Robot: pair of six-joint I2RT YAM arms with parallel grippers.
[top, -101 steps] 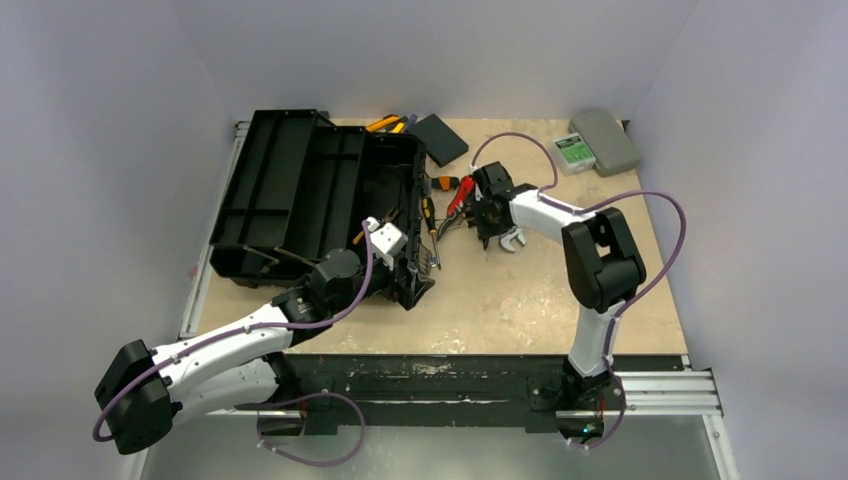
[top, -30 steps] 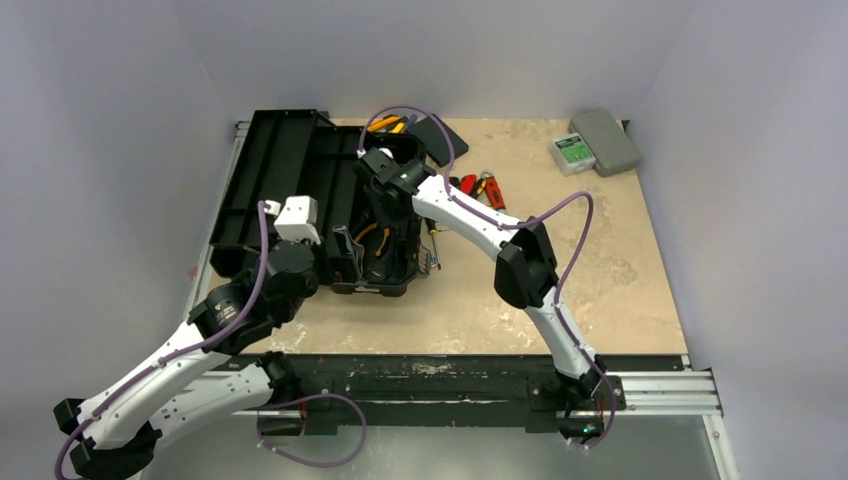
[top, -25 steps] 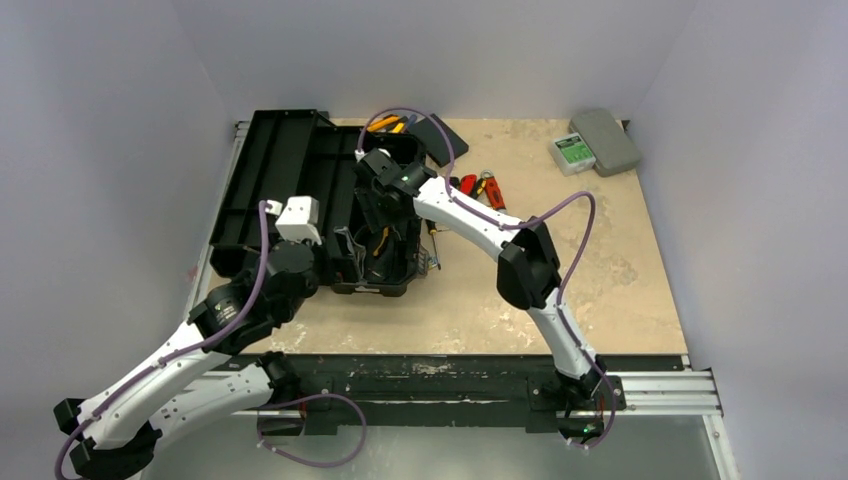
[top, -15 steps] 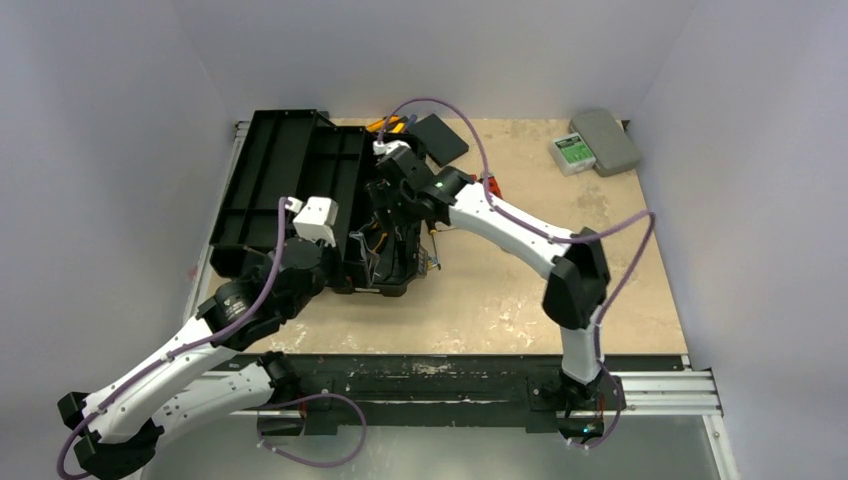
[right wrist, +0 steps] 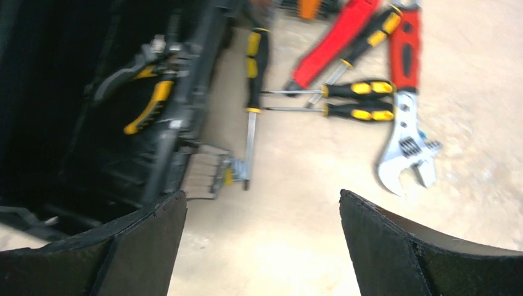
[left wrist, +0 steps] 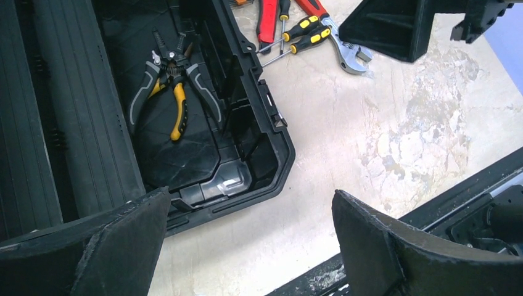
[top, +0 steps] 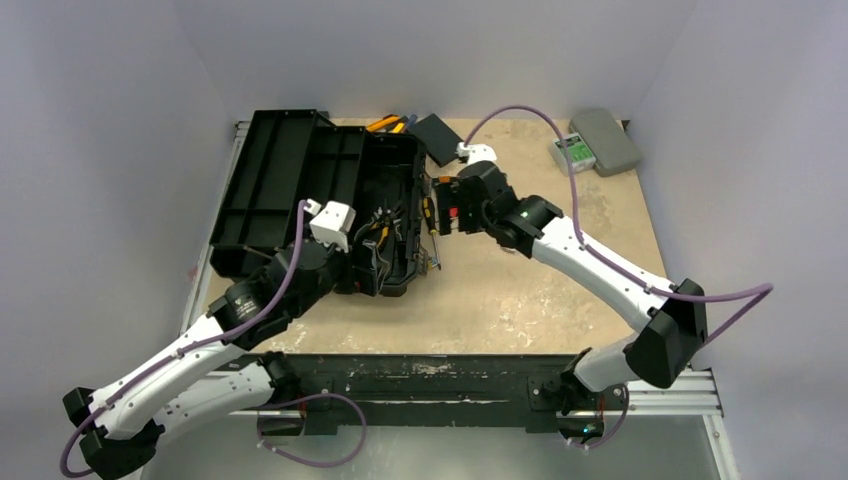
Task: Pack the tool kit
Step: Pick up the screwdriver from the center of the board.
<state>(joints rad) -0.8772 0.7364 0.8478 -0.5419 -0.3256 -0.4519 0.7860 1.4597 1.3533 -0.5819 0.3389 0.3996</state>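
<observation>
Toward the far left of the counter [top: 520, 290], the toolbox [top: 290, 180] lies open, its lid folded back to the left. Grey-and-yellow pliers [left wrist: 176, 92] rest in its deep tray. Just beside the toolbox's right wall, loose tools lie on the counter: a long screwdriver [right wrist: 251, 105] running parallel to that wall, two short screwdrivers [right wrist: 358, 98] side by side, a red utility knife, and an adjustable wrench [right wrist: 404, 151] with a red handle.

The left jaws stand wide apart and empty above the toolbox's near end, their black fingers [left wrist: 105, 246] framing its near right corner. The right jaws are likewise spread wide and hold nothing. Their fingers [right wrist: 395, 246] hover over bare counter, close to the loose tools.

Along the far edge sit a small flat black box [top: 438, 138], a grey case [top: 610, 140], and, touching the case, a green-labelled device [top: 571, 150].
</observation>
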